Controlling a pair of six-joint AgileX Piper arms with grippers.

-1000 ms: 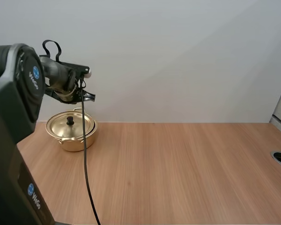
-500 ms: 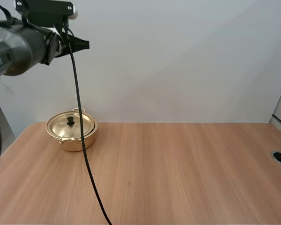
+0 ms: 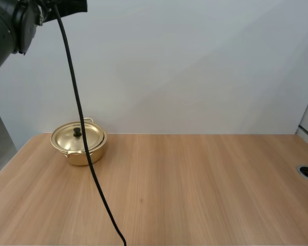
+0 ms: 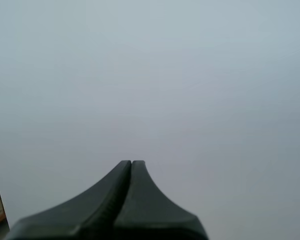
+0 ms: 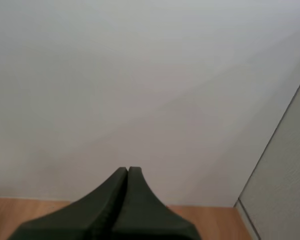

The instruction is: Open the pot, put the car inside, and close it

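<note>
The table [image 3: 195, 189] is seen bare across its middle and right, and the task is judged to be at its end. The left arm [image 3: 5, 25] is held high at the far left, well above and apart from the pot [image 3: 79, 146]. The pot is placed at the far left corner of the table, and the lid [image 3: 74, 137] is seated on it, its knob [image 3: 77, 131] free. The left gripper [image 4: 131, 162] is pressed together with nothing between its fingers and is pointed at the wall. The right gripper [image 5: 127, 169] is likewise closed on nothing, high up and well back from the far right edge of the table. Every step is judged done: the lid has been lifted, the car put in, and the pot closed.
</note>
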